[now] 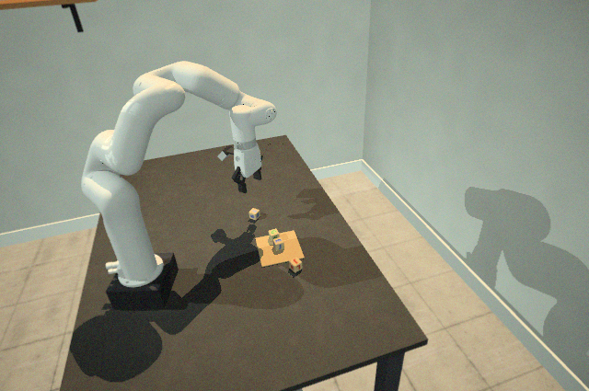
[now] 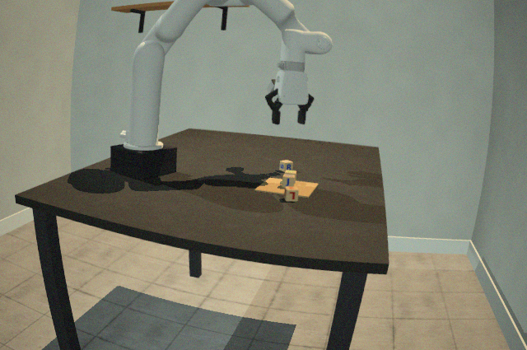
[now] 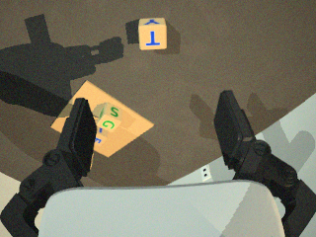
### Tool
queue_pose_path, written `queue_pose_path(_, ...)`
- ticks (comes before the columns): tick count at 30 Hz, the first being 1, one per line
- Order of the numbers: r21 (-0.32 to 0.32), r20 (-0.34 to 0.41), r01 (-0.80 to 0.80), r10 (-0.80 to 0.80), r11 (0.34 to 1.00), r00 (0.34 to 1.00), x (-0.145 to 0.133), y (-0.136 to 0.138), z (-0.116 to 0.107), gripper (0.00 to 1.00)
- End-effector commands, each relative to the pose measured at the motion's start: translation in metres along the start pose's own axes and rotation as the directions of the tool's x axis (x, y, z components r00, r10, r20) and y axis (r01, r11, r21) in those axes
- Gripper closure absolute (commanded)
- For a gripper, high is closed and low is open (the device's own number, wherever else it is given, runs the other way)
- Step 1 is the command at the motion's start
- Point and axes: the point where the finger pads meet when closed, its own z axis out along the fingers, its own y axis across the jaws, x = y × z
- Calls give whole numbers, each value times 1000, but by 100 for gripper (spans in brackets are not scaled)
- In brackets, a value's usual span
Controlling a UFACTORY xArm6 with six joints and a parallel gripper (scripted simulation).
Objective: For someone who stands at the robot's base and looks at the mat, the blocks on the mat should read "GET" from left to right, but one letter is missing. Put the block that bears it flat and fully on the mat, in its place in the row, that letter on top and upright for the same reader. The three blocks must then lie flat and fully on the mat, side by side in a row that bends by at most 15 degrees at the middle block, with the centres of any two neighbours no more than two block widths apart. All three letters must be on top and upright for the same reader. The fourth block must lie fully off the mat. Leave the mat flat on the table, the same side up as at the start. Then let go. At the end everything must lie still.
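My gripper [image 1: 249,183] [image 2: 289,120] [image 3: 154,109] is open and empty, high above the table and pointing down. The block with a blue T on top [image 1: 254,213] [image 2: 286,165] [image 3: 153,39] stands on the table off the mat, beyond its far side in the top view. The orange mat [image 1: 266,260] [image 2: 266,189] [image 3: 135,123] lies flat. On it stand the green G block [image 1: 273,235] [image 3: 108,122] and, close by, the blue E block [image 1: 278,246] [image 2: 289,180], partly hidden in the wrist view.
A fourth block with red letters [image 1: 295,265] [image 2: 291,193] sits at the mat's near corner in the top and exterior views; contact with the mat is unclear. It is mostly hidden behind a finger in the wrist view. The dark table [image 1: 332,310] [image 2: 204,218] carries the arm's shadows.
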Motion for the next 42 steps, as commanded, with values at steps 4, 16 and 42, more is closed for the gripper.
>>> queue_pose_path(4,-1,1,2,-2,1000,1000,0,1,-1,0)
queue_pose_path(16,-1,1,62,-62,998,998,0,1,0,0)
queue_pose_path(42,0,2,776,-776,631,631,0,2,25,0)
